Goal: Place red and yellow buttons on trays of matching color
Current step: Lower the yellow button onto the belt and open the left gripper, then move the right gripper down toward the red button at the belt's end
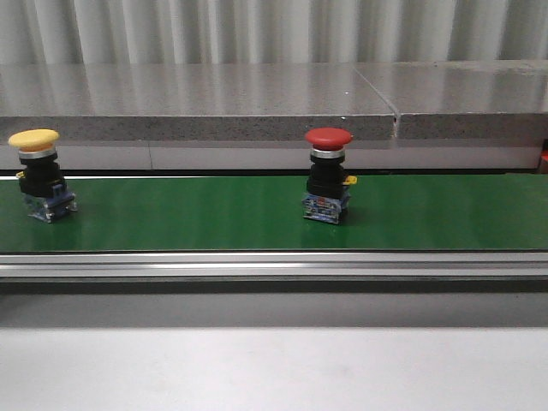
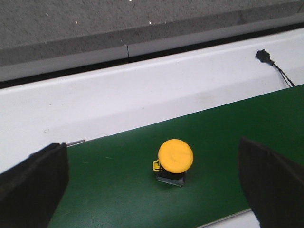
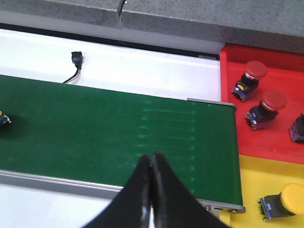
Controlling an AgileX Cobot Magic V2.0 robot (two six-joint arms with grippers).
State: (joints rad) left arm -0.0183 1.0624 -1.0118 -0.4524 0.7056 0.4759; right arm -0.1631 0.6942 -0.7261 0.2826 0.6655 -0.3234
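Note:
A yellow button stands upright at the left end of the green belt, and a red button stands right of the middle. Neither gripper shows in the front view. My left gripper is open above the belt, its fingers wide apart on either side of the yellow button and not touching it. My right gripper is shut and empty over the belt's right end. Beyond that end lie a red tray with red buttons and a yellow tray with a yellow button.
A metal rail runs along the belt's front edge, with white table in front. A grey stone ledge runs behind. A black cable plug lies on the white strip behind the belt. A button's base peeks in at the right wrist view's edge.

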